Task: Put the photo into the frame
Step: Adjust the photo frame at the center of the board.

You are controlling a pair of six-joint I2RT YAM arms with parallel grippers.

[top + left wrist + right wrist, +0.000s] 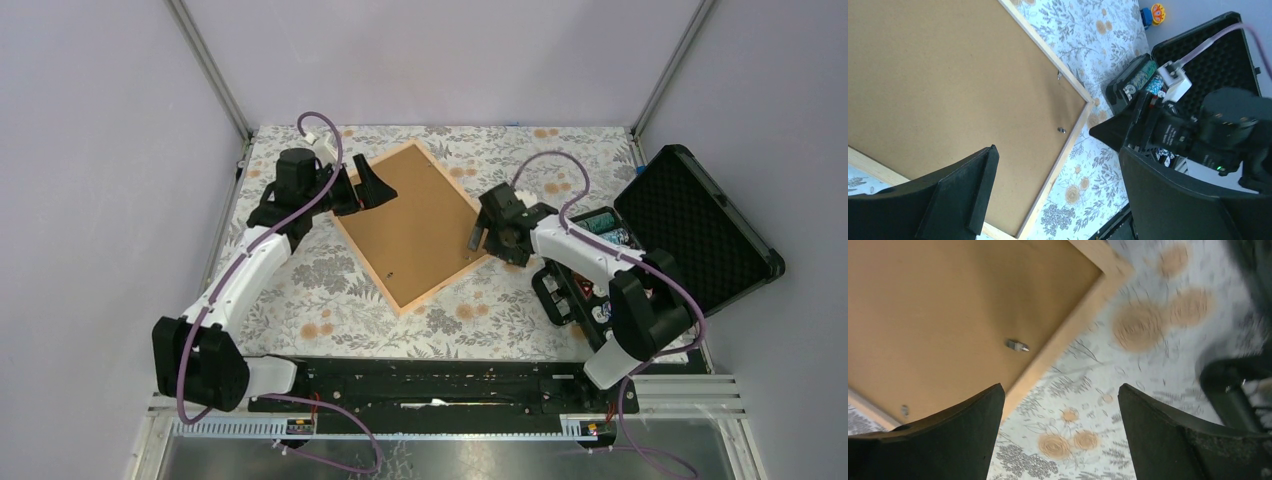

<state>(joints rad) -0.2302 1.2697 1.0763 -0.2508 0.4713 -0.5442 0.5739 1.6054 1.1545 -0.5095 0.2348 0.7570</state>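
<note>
One frame point(1064, 150), light wood, flat at table centre, back up. One photo point(410, 225) seated inside it, brown board side showing. At least three small metal tabs visible on board near rails.

Two arms. Left gripper point(372, 186) at frame's 10 o'clock edge, jaws spread, holding nothing. Right gripper point(482, 222) at frame's 3 o'clock corner, jaws spread, nothing between.

One black case point(690, 230), lid open, at table's 3 o'clock.

Floral cloth point(300, 300) covers table. Plain lilac-grey walls, metal posts in far corners.

No text can be read. Faint white print on the right arm's black wrist housing point(1174, 134), toward three o'clock, is too small to make out.
</note>
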